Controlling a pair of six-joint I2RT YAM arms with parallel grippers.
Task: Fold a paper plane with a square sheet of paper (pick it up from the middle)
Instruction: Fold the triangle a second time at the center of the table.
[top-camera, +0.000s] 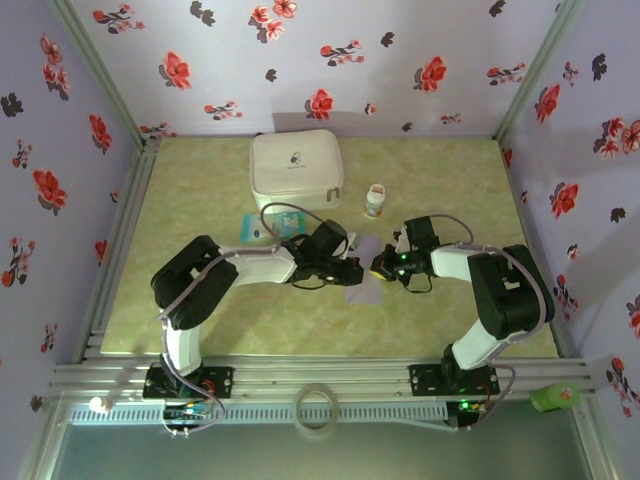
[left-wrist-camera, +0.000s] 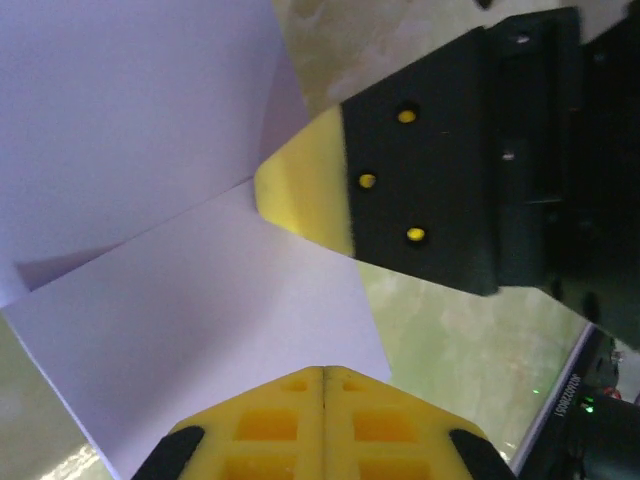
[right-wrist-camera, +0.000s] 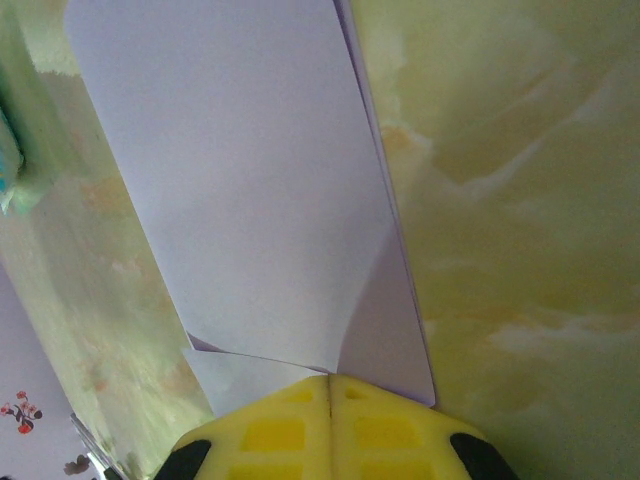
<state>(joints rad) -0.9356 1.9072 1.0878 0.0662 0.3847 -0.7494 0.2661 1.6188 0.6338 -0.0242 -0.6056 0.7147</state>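
Your left gripper (left-wrist-camera: 323, 372) and right gripper (right-wrist-camera: 330, 378), both clenched shut, are meeting over the part-folded square sheet of paper (right-wrist-camera: 250, 180) lying mid-way across the table (top-camera: 200, 190), its long axis running near-to-far and its middle hidden from above.

The right gripper (right-wrist-camera: 329, 388), jaws pressed together at six o'clock, meets the folded square sheet of paper (right-wrist-camera: 250, 180), which stretches toward eleven o'clock across the green table (right-wrist-camera: 520, 200).
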